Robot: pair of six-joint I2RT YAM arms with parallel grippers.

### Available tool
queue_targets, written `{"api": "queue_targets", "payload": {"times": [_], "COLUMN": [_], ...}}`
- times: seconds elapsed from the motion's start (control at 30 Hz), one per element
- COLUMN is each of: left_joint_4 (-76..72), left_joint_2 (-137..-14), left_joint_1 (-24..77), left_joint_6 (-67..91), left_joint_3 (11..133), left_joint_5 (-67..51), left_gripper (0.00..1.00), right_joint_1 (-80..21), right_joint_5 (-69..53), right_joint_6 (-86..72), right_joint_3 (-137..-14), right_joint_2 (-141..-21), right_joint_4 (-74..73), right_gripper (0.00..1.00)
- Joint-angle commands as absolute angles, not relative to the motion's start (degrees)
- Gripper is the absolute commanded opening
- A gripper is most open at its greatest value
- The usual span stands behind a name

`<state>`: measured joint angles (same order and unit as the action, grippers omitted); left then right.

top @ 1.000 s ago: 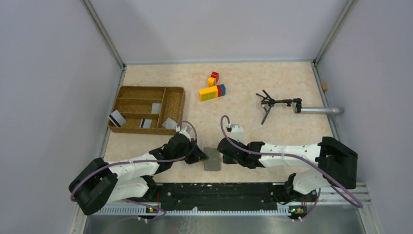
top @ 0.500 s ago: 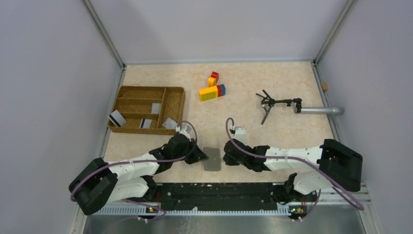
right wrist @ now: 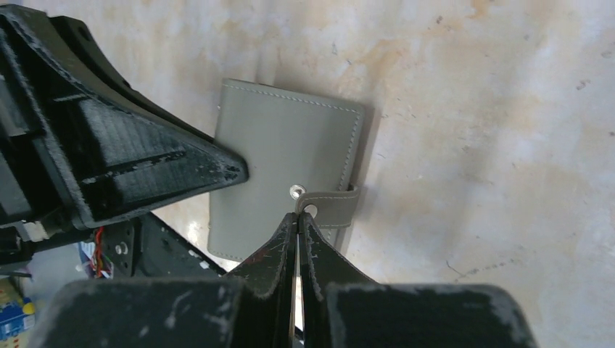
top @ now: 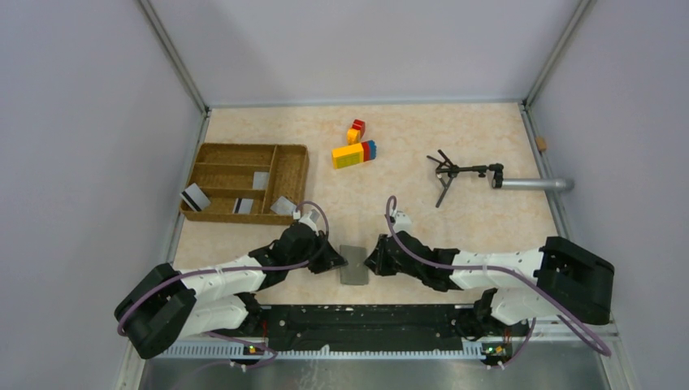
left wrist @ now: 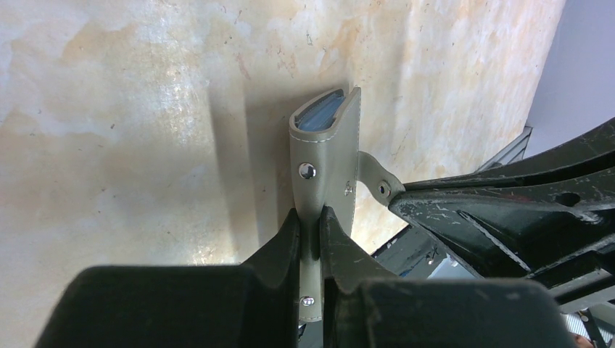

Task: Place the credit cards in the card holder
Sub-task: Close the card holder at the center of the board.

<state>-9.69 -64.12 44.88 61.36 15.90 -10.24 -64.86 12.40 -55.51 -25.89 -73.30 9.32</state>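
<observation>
The card holder (top: 355, 266), a flat grey wallet, is held closed and tilted, off the table, between my two grippers. My left gripper (top: 340, 262) is shut on its left edge; the left wrist view shows the card holder (left wrist: 324, 156) edge-on, pinched between the gripper's jaws (left wrist: 310, 223). My right gripper (top: 372, 262) is shut with its tips (right wrist: 299, 216) pinching the end of the wallet's strap tab (right wrist: 330, 206), which is off its snap stud. Several silver-grey credit cards (top: 192, 197) (top: 260, 179) (top: 282, 205) lie in and against the wicker tray.
The brown wicker tray (top: 244, 154) stands at the left. Coloured toy blocks (top: 354, 154) lie at the back centre. A small black tripod (top: 453, 172) and a silver tube (top: 532, 184) lie at the right. Walls enclose the table.
My right arm has swung its wrist and elbow to the right and lower, with its fingertips staying at the wallet's right edge. The left arm and the wallet have not moved.
</observation>
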Motion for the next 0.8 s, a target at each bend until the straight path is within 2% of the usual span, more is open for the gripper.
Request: {"api": "queue_targets", "payload": {"times": [0.0,0.4,0.77], "left_joint_4": [-8.0,-7.6,-7.4], "left_joint_2": [-64.1,-64.3,-64.1], "left_joint_1": [44.8,44.7,44.7], "left_joint_6": [59.8,59.4,59.3], "left_joint_3": [16.1,16.5,16.5], "left_joint_5": [-9.3,-9.3,-9.1], "left_gripper": [0.00,0.00,0.00], "right_joint_1": [-63.9,-63.0,-62.9], "right_joint_5": [9.4,6.1,7.2], "right_joint_6": [-54.0,-53.8,-53.9], "right_joint_3": [-25.4,-26.0,-27.4], "right_joint_2": [-74.5,-78.1,-79.3], "right_joint_4": [17.6,20.6,17.0], "right_gripper": [0.00,0.00,0.00]}}
